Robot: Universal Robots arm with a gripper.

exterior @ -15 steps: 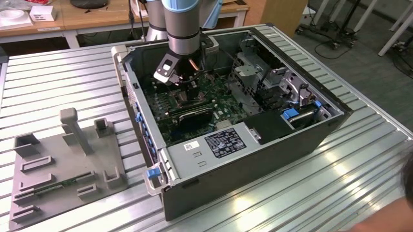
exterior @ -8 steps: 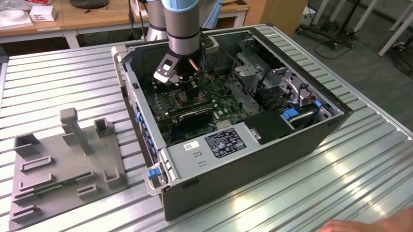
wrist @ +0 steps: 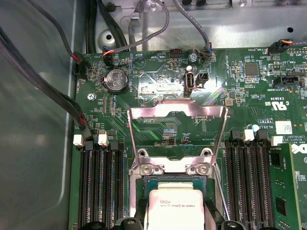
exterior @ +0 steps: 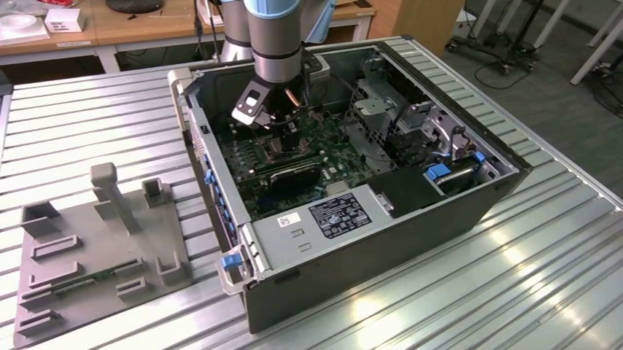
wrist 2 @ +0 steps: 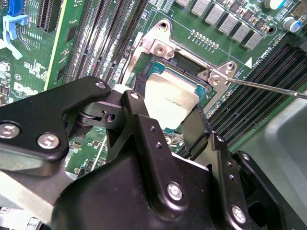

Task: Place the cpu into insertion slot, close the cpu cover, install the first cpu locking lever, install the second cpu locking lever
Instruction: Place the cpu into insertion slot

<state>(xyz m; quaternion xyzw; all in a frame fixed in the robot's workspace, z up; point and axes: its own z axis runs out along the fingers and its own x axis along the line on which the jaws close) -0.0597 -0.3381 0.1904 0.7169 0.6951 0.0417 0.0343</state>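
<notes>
While the open computer case (exterior: 409, 240) is lying on the slatted table (exterior: 545, 292), the arm is reaching down into it from above. Its gripper (exterior: 277, 125) is hanging just over the green circuit board (wrist: 144, 81), between the two banks of long black memory slots (wrist: 98, 182). Judging from that, the work is sitting in its first step.

In the first wrist view the cpu cover (wrist: 144, 112) is standing flipped up and away from the socket. The board is showing through its window, so it is not yet covering anything. Below it the insertion slot (wrist 2: 175, 71) is lying open, with its dark inner edge showing around the chip.

The cpu (wrist 2: 169, 98) is sitting squarely over that slot with its silver top facing up. It is looking level with the rim, or very nearly so, but whether it is fully seated I cannot tell. The fingers (wrist 2: 139, 120) are bracketing it on two opposite edges and seem to be pressing against them, so I am reading the gripper as clamping the chip rather than letting it go.

One thin locking lever (wrist 2: 268, 89) is sticking out sideways from the socket's corner, unlatched. The placing is looking almost done, while the cover and both levers are waiting to be dealt with.
</notes>
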